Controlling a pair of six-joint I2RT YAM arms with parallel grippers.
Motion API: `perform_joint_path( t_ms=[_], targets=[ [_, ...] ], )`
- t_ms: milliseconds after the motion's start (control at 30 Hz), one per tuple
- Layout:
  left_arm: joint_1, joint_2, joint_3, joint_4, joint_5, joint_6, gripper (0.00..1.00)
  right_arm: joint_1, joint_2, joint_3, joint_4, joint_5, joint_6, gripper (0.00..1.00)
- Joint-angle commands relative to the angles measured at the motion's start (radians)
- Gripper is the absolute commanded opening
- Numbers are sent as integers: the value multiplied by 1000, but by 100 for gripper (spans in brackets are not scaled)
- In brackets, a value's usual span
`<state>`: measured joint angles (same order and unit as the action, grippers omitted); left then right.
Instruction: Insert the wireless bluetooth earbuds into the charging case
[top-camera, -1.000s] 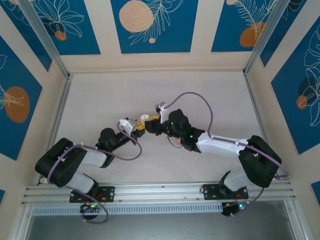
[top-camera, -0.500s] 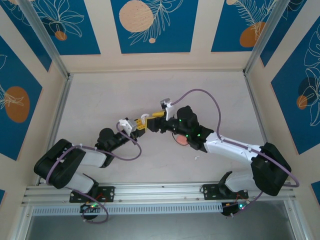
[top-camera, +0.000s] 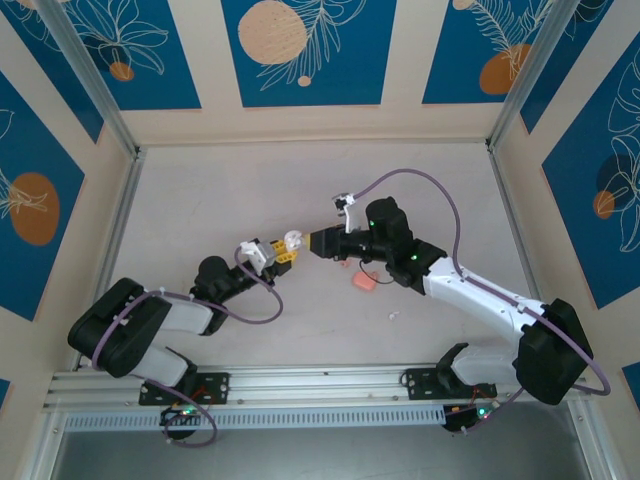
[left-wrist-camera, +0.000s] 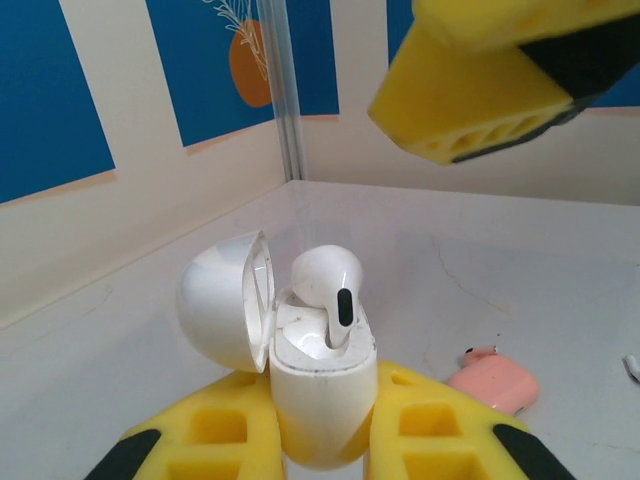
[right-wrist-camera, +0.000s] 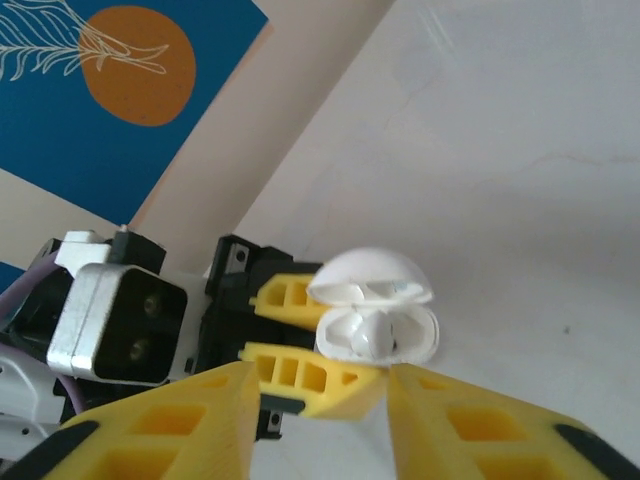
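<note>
- The left gripper (left-wrist-camera: 322, 432) is clamped on the lower body of the charging case (left-wrist-camera: 322, 385). One yellow finger sits on each side, so the case is held upright off the table (top-camera: 250, 190) with its mouth facing up. It sits left of the table's middle.
- The case here is white. Its lid (left-wrist-camera: 222, 300) is swung back to the left on its hinge, which leaves the wells clear from above and from the right.
- One earbud (left-wrist-camera: 325, 275) stands stem-down in the case, its rounded head above the rim. It looks set in but probably not pressed fully home. Whether the other well is filled cannot be told.
- The right gripper (right-wrist-camera: 321, 388) points left at the case from just beside it, apart from it. Its jaws stand moderately apart with nothing between them. One arm steadies the case while the other is placed to feed or press a bud.
- A pink piece (top-camera: 364, 282) with rounded corners lies flat on the table, right of the case and a little nearer, under the right arm's wrist. It looks like a cover or a second shell; neither gripper touches it.
- A small white bit (top-camera: 393, 315) lies nearer still on the table. It may be the other earbud, but it is too small to tell.
</note>
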<state>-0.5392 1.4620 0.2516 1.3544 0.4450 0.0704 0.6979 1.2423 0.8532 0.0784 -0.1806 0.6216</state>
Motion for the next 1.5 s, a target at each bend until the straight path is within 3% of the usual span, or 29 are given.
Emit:
perform_joint_path(
  t_ms=[0, 567, 1467],
  targets=[
    [-12, -16, -1, 52, 30, 23, 14, -13, -16, 21, -74, -52, 52, 34],
    [-13, -22, 3, 52, 38, 26, 14, -54, 68, -5, 56, -156, 130, 31],
    [-14, -35, 12, 52, 49, 14, 14, -58, 138, 28, 97, -209, 132, 25]
  ],
)
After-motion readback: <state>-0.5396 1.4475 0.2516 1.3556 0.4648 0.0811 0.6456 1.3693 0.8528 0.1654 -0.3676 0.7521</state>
